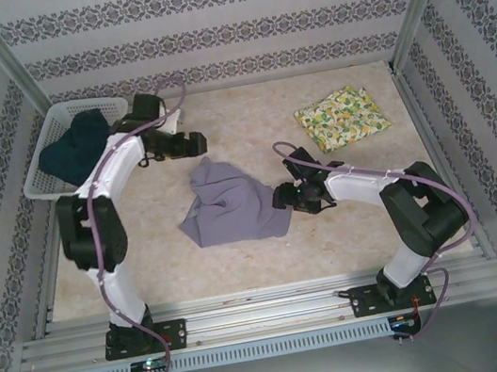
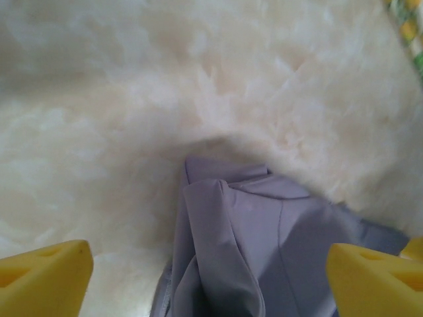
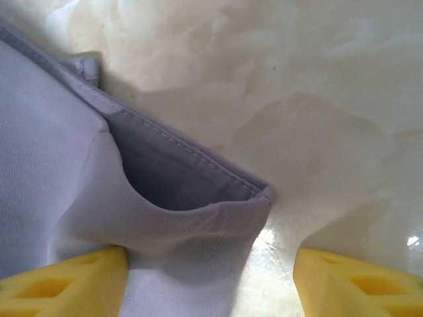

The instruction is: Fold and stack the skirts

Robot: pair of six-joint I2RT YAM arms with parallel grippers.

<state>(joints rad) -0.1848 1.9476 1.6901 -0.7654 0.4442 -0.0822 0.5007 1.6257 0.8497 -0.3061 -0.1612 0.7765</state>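
Note:
The grey-lavender skirt [image 1: 228,204] lies crumpled at the table's middle. My left gripper [image 1: 196,143] hovers just beyond its far tip, open; in the left wrist view its yellow fingers [image 2: 43,277] stand wide apart over the rumpled grey skirt [image 2: 264,244]. My right gripper [image 1: 281,199] sits low at the skirt's right corner. In the right wrist view the skirt's stitched hem corner [image 3: 198,218] lies between the open yellow fingers [image 3: 360,284], against the left one. The yellow printed skirt [image 1: 342,118] lies folded at the back right. The dark teal skirt [image 1: 78,148] is bunched in the basket.
A white lattice basket [image 1: 44,187] stands at the back left corner of the beige table [image 1: 246,115]. Patterned walls and metal posts close in the left, right and far sides. An edge of the yellow skirt [image 2: 410,26] shows in the left wrist view.

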